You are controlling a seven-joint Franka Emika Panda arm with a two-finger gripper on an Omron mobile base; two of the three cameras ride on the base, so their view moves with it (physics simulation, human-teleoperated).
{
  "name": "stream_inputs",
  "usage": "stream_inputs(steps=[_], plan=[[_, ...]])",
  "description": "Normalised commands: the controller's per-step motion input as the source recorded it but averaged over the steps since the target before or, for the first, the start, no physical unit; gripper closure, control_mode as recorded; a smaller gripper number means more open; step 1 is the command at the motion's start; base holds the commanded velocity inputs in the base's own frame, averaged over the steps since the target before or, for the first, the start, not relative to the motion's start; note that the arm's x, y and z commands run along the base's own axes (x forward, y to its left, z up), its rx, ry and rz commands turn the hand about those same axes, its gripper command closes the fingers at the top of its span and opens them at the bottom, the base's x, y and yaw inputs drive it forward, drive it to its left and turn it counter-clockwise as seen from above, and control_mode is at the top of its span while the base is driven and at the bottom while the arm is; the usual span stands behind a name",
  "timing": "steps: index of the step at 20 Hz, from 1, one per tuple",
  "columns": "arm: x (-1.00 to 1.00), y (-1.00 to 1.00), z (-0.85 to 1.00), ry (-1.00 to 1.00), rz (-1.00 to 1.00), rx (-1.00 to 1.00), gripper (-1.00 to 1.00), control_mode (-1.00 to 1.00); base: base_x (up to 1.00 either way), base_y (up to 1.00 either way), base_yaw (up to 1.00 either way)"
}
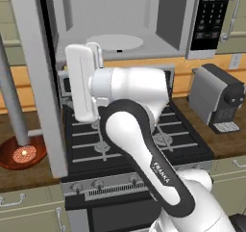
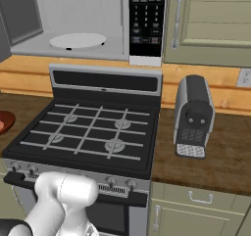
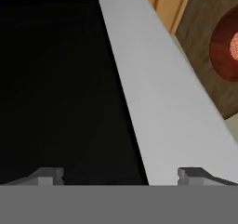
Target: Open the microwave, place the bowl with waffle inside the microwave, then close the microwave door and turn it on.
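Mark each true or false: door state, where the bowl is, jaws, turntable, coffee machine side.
1. The microwave door is swung open. True.
2. The bowl sits on the turntable. False: it sits on the counter left of the stove, beyond the open door, and the turntable is bare.
3. The waffle lies in the bowl. True.
4. The gripper is shut on the door. False: its tips stand wide apart in the hand view, facing the door's black glass and grey frame, holding nothing.
5. The coffee machine stands on the counter left of the stove. False: it stands right of the stove, below the keypad panel side.
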Motion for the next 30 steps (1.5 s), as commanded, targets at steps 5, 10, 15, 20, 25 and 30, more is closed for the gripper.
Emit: stream_inputs(steps=[5, 10, 15, 20, 25, 30], plan=[[0.85, 0.90, -0.30, 0.14, 0.03, -0.01, -1.00, -1.00, 0.00, 0.00, 0.00], [0.22, 0.25, -0.05, 0.00, 0.00, -0.01, -1.00, -1.00, 0.00, 0.00, 0.00], [-0.21, -0.52, 0.02, 0.00, 0.00, 0.00, -1.00, -1.00, 0.00, 0.00, 0.00], [-0.21, -0.92, 0.04, 0.12, 0.06, -0.01, -1.00, -1.00, 0.00, 0.00, 0.00], [-0.07, -0.82, -0.18, 0.13, 0.08, -0.11, -1.00, -1.00, 0.00, 0.00, 0.00], [0.00, -0.62, -0.53, 0.03, 0.11, -0.18, -1.00, -1.00, 0.00, 0.00, 0.00]])
